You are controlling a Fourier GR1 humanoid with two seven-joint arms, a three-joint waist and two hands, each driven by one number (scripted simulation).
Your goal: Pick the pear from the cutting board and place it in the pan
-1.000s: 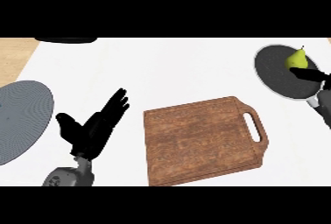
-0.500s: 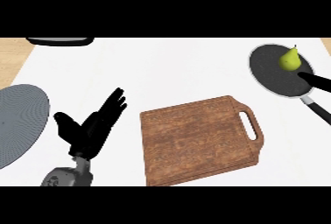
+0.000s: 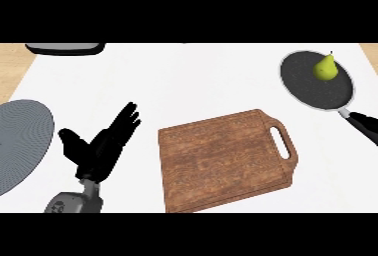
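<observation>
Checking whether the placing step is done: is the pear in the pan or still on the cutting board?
In the pan. The pear stands upright inside the pan; the cutting board is bare.

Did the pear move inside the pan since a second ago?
No. The pear stands upright at the same spot, near the far rim of the pan, just as it did before.

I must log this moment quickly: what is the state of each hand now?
Left hand: open, fingers straight, holding nothing, resting left of the board.
Right hand: partly in view at the right edge. The pear stands in the pan.
</observation>
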